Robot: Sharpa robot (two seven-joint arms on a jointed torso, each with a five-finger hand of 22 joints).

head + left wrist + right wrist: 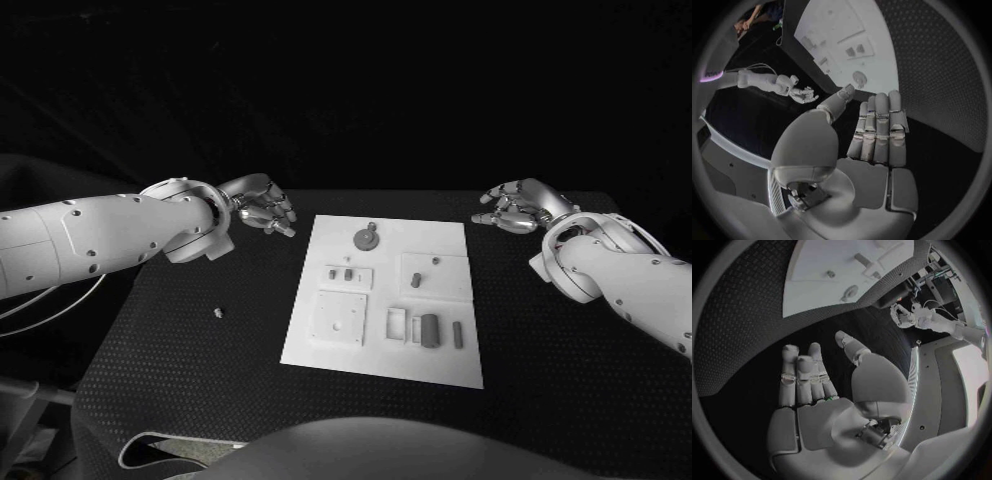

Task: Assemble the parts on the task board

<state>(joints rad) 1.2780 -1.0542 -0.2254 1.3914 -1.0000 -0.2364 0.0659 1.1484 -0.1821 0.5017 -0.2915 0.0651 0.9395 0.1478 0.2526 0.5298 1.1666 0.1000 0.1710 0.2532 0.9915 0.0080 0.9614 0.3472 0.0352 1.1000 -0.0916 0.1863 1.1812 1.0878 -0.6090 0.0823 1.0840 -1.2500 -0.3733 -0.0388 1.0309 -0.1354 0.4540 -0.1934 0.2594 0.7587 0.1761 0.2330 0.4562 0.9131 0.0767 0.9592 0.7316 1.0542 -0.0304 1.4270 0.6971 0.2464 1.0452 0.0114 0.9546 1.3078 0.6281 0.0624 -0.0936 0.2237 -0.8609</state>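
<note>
- At the middle of the black bench lies the white task board, with grey parts on it: a round part at its far end, small pegs on a raised square, and an oblong part near the front edge.
- Left hand hovers beside the board's far left corner, holding nothing; its fingers are bent and close together.
- Right hand hovers off the far right corner, likewise empty, fingers partly curled and loosely apart.
- One small loose piece rests on the bench, well apart from the board's left edge.
- Judged step: the first reach. Descend vertically over one part, pinch it across its narrow sides, and keep the other hand clear of the board.
</note>
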